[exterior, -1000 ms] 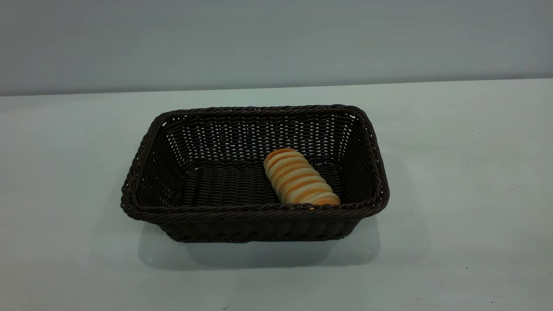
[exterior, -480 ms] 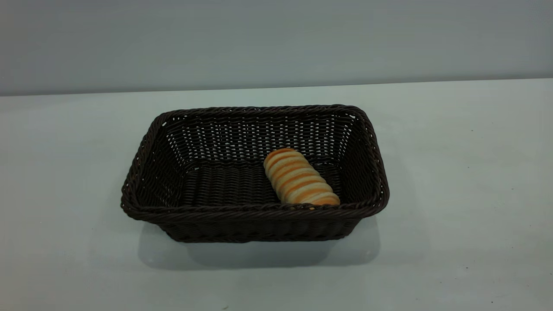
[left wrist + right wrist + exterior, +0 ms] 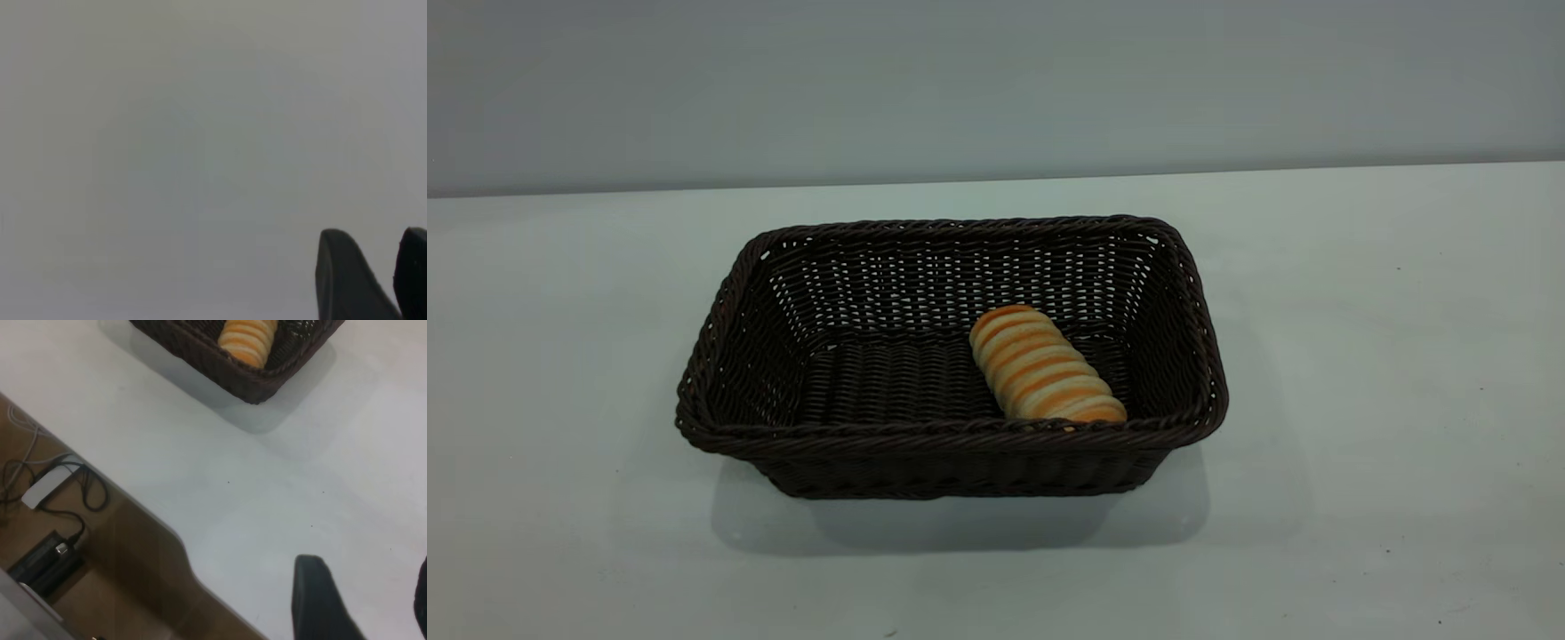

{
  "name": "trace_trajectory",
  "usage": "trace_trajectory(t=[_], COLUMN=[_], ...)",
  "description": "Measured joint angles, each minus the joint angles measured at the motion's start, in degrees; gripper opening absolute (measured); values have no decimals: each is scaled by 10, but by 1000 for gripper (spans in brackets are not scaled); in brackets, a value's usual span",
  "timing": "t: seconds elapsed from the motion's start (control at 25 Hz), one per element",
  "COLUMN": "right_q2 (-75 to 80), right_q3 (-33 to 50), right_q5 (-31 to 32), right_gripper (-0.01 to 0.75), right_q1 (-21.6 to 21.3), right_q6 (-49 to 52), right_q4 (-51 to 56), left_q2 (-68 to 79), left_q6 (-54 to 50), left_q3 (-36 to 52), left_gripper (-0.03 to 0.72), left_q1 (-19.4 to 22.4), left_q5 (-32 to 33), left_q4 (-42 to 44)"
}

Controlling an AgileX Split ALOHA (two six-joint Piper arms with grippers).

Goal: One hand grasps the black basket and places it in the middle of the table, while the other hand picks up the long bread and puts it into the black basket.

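Note:
The black basket (image 3: 951, 434) stands in the middle of the white table (image 3: 1360, 356). The long bread (image 3: 1045, 366) lies slantwise on its floor, in the right half. Neither arm appears in the exterior view. In the right wrist view my right gripper (image 3: 365, 563) hovers open over bare tabletop near the table's edge, well away from the basket (image 3: 220, 367) and the bread (image 3: 248, 339) inside it. My left gripper (image 3: 377, 233) shows only two dark fingertips (image 3: 340, 273) standing apart over a plain pale surface, with nothing between them.
A grey wall (image 3: 996, 80) rises behind the table. Past the table edge (image 3: 153, 520) in the right wrist view lies a brown floor with black cables, a white adapter (image 3: 47, 487) and a black box (image 3: 43, 560).

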Motion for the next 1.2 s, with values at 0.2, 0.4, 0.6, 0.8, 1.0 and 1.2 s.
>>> trace_trajectory(t=[0.2,0.4,0.6,0.8,1.0,1.2], right_q2=[0,0,0,0,0,0], right_q3=[0,0,0,0,0,0], right_q5=[0,0,0,0,0,0], right_gripper=[334,334,334,334,334,334], right_q1=[0,0,0,0,0,0], right_q6=[0,0,0,0,0,0], right_q4=[0,0,0,0,0,0], left_q2=[0,0,0,0,0,0], left_q6=[112,203,226,227,227,227], left_q3=[0,0,0,0,0,0], left_gripper=[258,258,258,258,258,258], left_q1=[0,0,0,0,0,0], left_q5=[64,152,264,379,473,537], left_q4=[-124,-216,-259,-271,-271,-271])
